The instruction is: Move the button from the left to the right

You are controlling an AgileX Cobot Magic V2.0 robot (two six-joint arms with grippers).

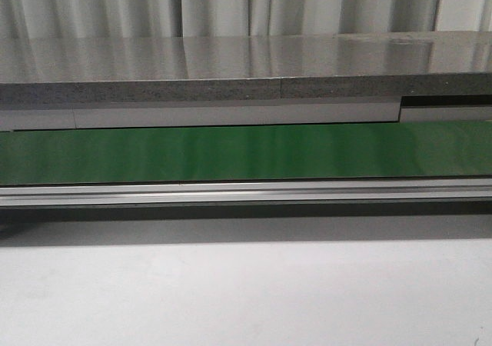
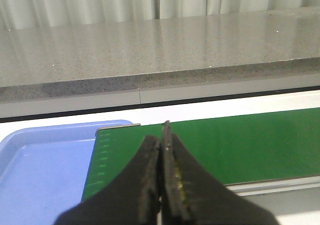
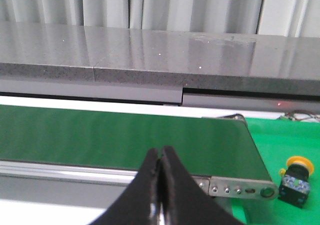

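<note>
The button (image 3: 296,180), a yellow-orange cap on a black boxy body, lies on a bright green surface (image 3: 280,135) past the end of the green conveyor belt (image 3: 125,135), and shows only in the right wrist view. My right gripper (image 3: 160,155) is shut and empty, over the belt's near rail and well apart from the button. My left gripper (image 2: 161,140) is shut and empty, over the other end of the belt (image 2: 225,145) beside a blue tray (image 2: 40,165). Neither gripper shows in the front view, where the belt (image 1: 246,154) runs bare across the frame.
A grey speckled counter (image 1: 246,69) runs behind the belt, with pale curtains behind it. An aluminium rail (image 1: 246,192) edges the belt's near side, with a white table surface (image 1: 246,292) in front. The blue tray holds nothing visible. A metal bracket (image 3: 245,189) ends the rail near the button.
</note>
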